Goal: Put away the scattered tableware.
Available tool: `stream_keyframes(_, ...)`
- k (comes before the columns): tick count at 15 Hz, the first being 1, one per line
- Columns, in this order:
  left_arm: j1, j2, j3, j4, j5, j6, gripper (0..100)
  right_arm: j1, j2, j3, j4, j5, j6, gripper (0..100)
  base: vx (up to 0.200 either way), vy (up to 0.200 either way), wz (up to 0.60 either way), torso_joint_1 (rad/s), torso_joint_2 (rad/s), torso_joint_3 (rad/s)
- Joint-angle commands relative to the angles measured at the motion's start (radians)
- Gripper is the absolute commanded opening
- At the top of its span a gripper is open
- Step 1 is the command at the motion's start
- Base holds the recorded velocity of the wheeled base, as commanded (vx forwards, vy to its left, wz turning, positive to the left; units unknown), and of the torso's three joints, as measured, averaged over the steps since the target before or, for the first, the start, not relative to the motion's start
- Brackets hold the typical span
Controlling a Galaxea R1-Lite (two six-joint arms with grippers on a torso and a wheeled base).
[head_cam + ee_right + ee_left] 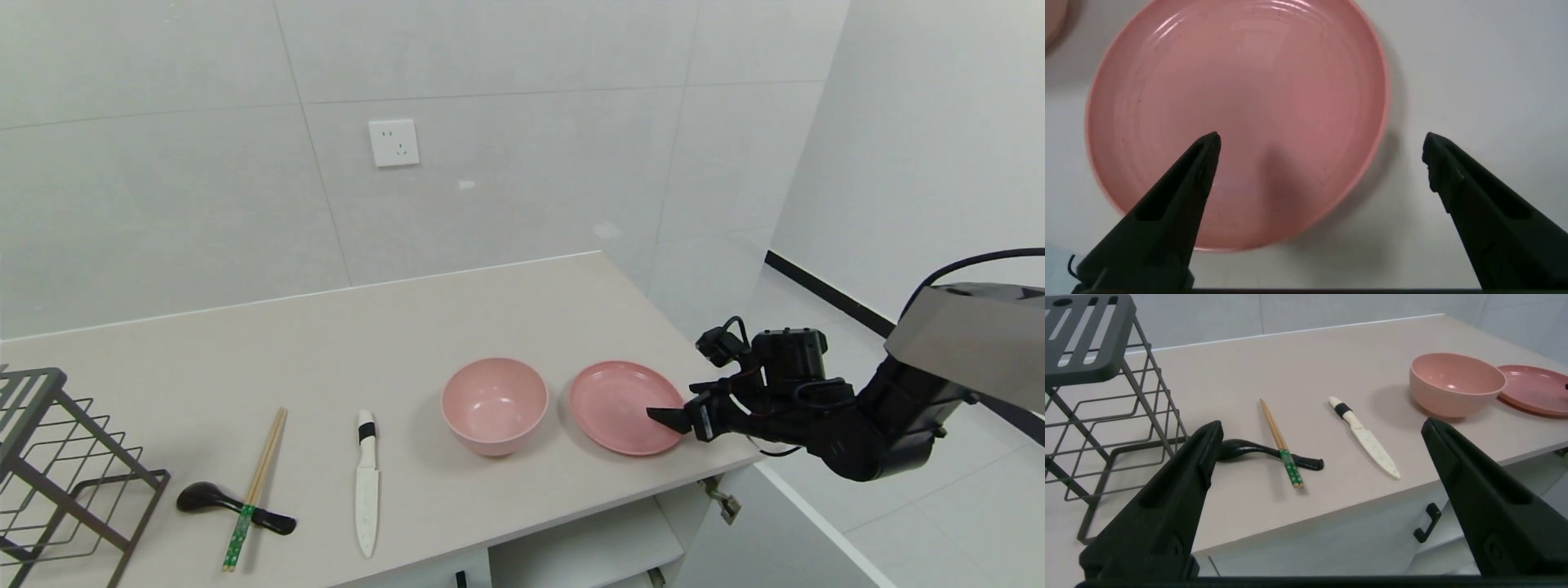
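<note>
A pink plate (616, 400) lies near the counter's right front corner, with a pink bowl (494, 404) just left of it. Further left lie a white knife (367, 482), a pair of chopsticks (255, 490) and a black spoon (233, 502) under the chopsticks. My right gripper (682, 404) hovers open over the plate's right edge; the right wrist view has the plate (1241, 106) below the right gripper (1321, 143), one finger over it and one outside its rim. My left gripper (1321, 429) is open and holds nothing, back from the counter's front edge, facing the spoon (1253, 449), chopsticks (1280, 449) and knife (1364, 445).
A dark wire rack (49, 465) stands at the counter's (326, 343) left front. The tiled wall runs behind the counter. Below the front edge there is an open cabinet shelf (588, 547). The counter ends just right of the plate.
</note>
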Motion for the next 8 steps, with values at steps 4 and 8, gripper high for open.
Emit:
stream_keyframes(4,0.0,0.001,0.0,0.0,0.0,-0.001,100,0.038,0.052,-0.032,0.001,-0.001,0.0,100,0.0,0.0,0.0,0.0,0.0,0.0)
stream_keyframes(8,0.0,0.001,0.0,0.0,0.0,-0.001,100,0.039,0.082,-0.061,0.001,-0.036,0.003,0,0.0,0.0,0.0,0.0,0.0,0.0)
